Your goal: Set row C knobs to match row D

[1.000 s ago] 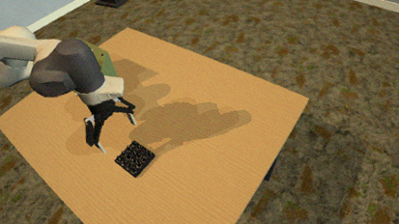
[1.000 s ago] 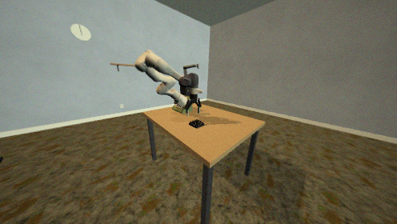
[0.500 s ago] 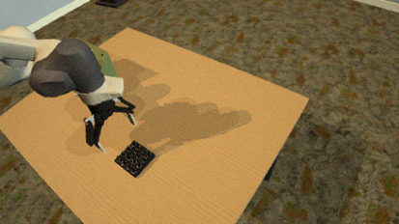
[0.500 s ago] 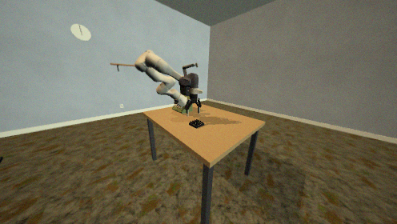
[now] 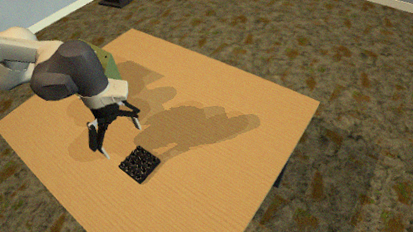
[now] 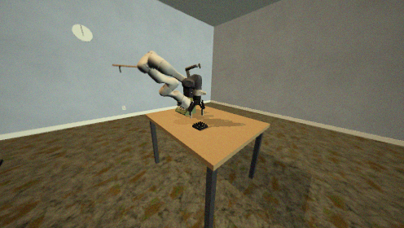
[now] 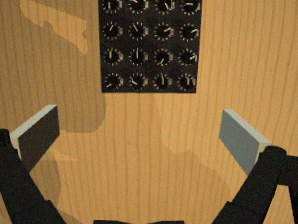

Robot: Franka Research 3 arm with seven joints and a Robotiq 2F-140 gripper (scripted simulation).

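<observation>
The knob box point(image 7: 150, 42) is a small black square with four rows of four knobs, each with a white line. It stands flat on the wooden table, also in the top view point(image 5: 139, 164) and in the exterior view point(image 6: 199, 125). My gripper point(image 7: 140, 121) is open and empty. It hangs above the table, short of the box, with the fingers wide apart; it also shows in the top view point(image 5: 114, 128) and the exterior view point(image 6: 195, 108). In the wrist view the box lies beyond the fingertips. The knob names and marks are too small to read.
The table point(image 5: 156, 142) stretches far to the right of the box in the top view. A green base part point(image 5: 104, 62) of the arm sits at the table's back left. The arm's shadow falls across the table beside the box.
</observation>
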